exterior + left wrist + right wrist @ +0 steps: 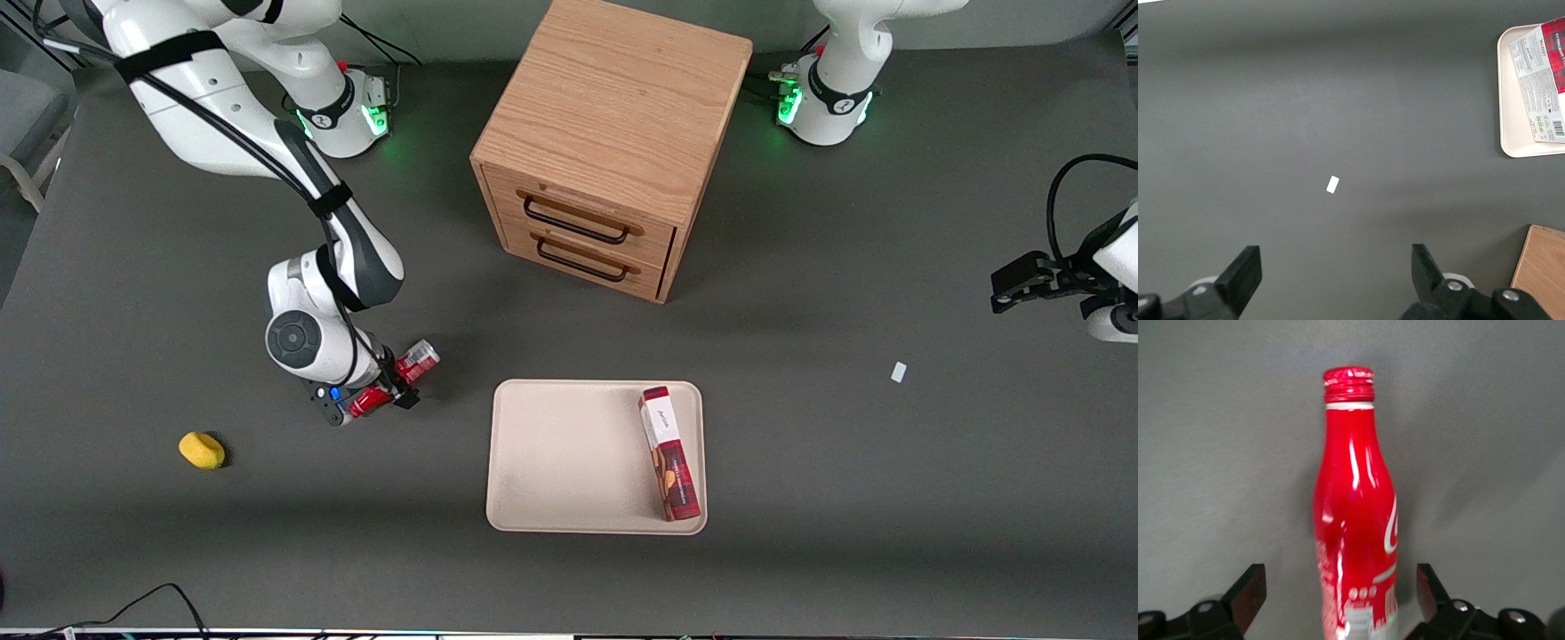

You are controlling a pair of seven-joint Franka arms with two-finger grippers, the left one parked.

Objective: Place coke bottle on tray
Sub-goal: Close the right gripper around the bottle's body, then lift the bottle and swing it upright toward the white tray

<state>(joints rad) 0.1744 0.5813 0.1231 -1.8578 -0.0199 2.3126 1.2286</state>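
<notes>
We see even, fairly bright overhead light: the drawer cabinet (613, 142) and tray (542, 453) cast soft shadows on the dark table (889, 489). White glare streaks the coke bottle (1355, 513) between the gripper (1338, 600) fingers; its base looks slightly blurred, perhaps.

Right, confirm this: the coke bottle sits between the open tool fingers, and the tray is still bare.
Wrong on the tray. The front view shows a red-and-white box lying on the tray. The coke bottle does sit between the open fingers of the tool.
</notes>
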